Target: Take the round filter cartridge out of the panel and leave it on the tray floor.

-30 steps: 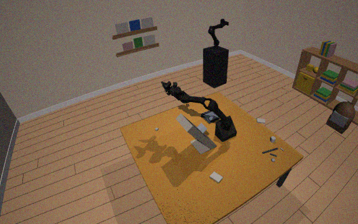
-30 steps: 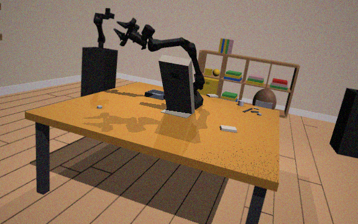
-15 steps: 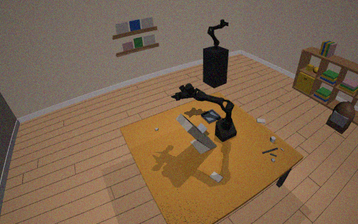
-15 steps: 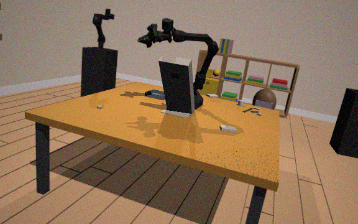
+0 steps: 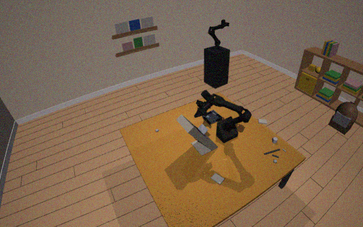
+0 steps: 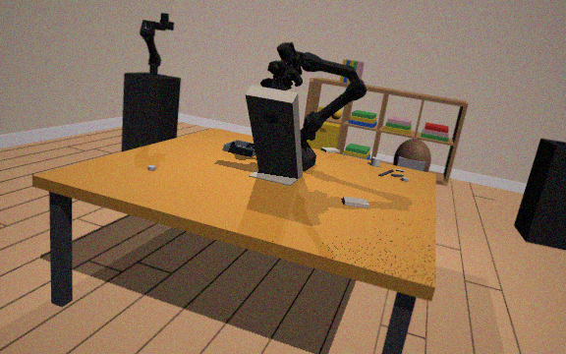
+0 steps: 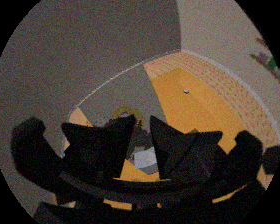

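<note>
The service panel (image 5: 191, 130) (image 6: 274, 140) (image 7: 151, 97) stands tilted on the table; the exterior view shows its dark back. In the wrist view a dull yellow ring (image 7: 126, 108) marks the round cartridge area on its face, partly hidden behind a finger. The slots cannot be made out. My gripper (image 5: 197, 114) (image 7: 142, 117) is partly open, with a narrow empty gap between its fingertips. It is on the face side of the panel, near its upper part; contact cannot be judged. The dark tray (image 5: 212, 116) (image 6: 240, 147) lies on the table beside the arm base.
A pale block (image 5: 203, 129) (image 7: 145, 159) is at the panel's face. A pale flat box (image 5: 217, 178) (image 6: 356, 203) lies behind the panel. A small white piece (image 5: 157, 130) (image 6: 151, 168) (image 7: 186, 91) lies apart. A cup (image 5: 275, 140) and thin dark bars (image 5: 271, 152) lie beyond the arm base.
</note>
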You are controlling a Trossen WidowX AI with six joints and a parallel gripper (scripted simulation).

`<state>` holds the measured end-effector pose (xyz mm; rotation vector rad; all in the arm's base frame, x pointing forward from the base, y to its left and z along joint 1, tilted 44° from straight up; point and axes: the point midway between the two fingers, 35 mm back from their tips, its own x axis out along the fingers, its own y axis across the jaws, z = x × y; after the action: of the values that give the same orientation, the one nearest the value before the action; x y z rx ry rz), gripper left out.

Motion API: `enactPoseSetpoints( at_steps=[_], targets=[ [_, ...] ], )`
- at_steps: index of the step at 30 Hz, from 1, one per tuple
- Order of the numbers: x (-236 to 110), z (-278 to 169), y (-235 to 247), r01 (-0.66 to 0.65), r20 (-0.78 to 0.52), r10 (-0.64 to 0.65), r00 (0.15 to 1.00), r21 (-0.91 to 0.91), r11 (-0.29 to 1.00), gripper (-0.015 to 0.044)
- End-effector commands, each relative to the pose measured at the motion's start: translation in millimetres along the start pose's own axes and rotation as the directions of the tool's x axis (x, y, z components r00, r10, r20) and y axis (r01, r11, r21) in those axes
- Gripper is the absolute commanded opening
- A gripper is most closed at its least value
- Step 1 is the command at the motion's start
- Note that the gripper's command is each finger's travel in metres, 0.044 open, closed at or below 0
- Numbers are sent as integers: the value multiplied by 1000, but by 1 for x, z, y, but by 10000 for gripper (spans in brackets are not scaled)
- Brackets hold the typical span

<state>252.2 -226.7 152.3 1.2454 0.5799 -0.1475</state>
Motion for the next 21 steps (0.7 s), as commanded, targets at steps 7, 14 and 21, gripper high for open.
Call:
enactPoseSetpoints(
  at_steps=[7, 14, 21],
  targets=[
    [-11, -36, 21, -113, -51, 112, 992, -30, 993, 114],
    [-10, -36, 21, -113, -51, 112, 992, -30, 993, 114],
    [0, -36, 21, -109, -54, 107, 993, -32, 994, 114]
  ],
)
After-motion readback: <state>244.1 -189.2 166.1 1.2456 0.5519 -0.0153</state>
